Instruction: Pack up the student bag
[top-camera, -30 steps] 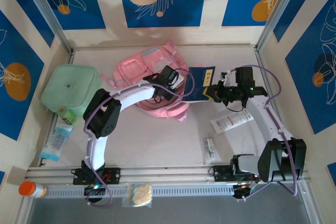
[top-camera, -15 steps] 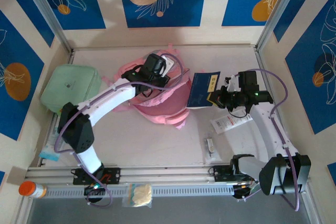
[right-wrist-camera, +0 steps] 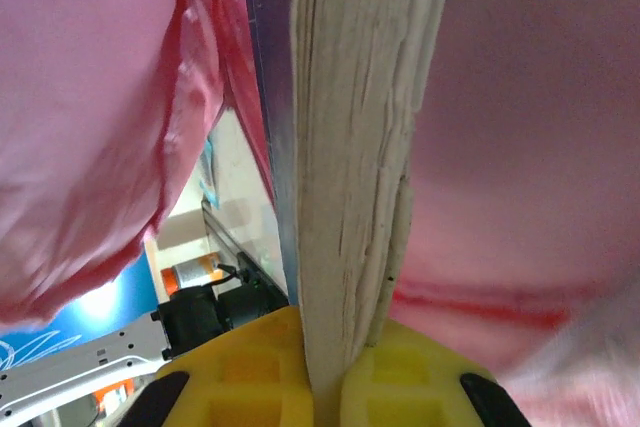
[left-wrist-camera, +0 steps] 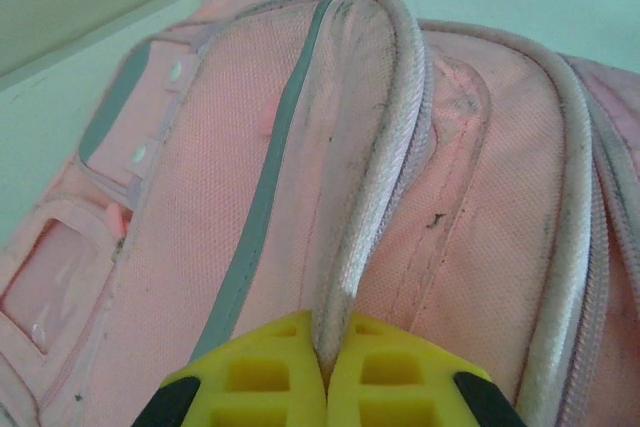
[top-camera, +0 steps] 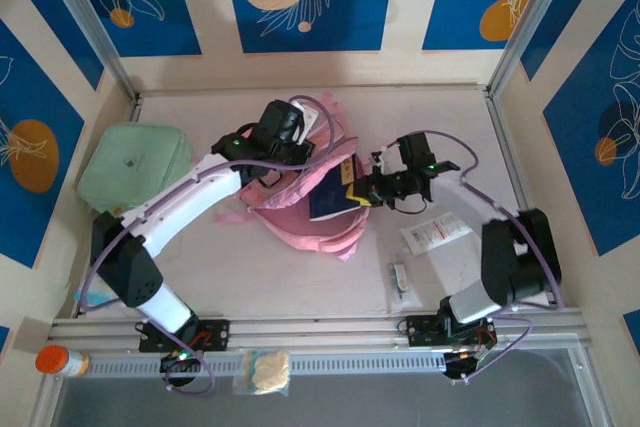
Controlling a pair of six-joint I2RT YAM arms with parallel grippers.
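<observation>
two grips, left hand [left-wrist-camera: 325,352] student bag [left-wrist-camera: 190,207] piping, right hand [right-wrist-camera: 322,352] book [right-wrist-camera: 350,147]

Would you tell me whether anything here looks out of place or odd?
Nothing looks spilled or damaged. The stray things are an orange-capped bottle and a small packet lying on the front rail, off the tabletop. The left gripper pinches the rim of the bag, and the right gripper holds a book partly inside it.
</observation>
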